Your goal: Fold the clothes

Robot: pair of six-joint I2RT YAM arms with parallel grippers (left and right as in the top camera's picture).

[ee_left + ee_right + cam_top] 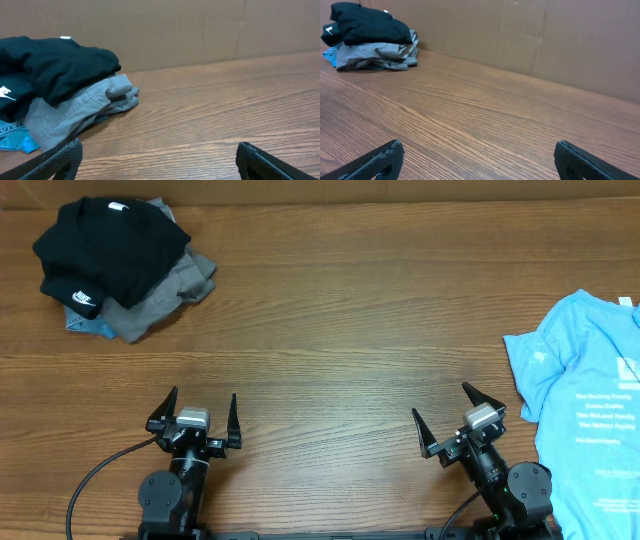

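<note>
A light sky-blue t-shirt [585, 405] with white printed text lies spread at the right edge of the table, partly cut off by the frame, seen only in the overhead view. My right gripper [458, 418] is open and empty just left of the shirt, not touching it; its fingers also show in the right wrist view [477, 155]. My left gripper [196, 412] is open and empty near the front left; in the left wrist view [157, 155] its fingers frame bare wood.
A pile of a black garment with a white logo [105, 245] on a grey garment [170, 290] sits at the back left, also in the left wrist view [55, 70] and the right wrist view [367, 25]. A cardboard wall [545, 30] backs the wooden table [340, 320].
</note>
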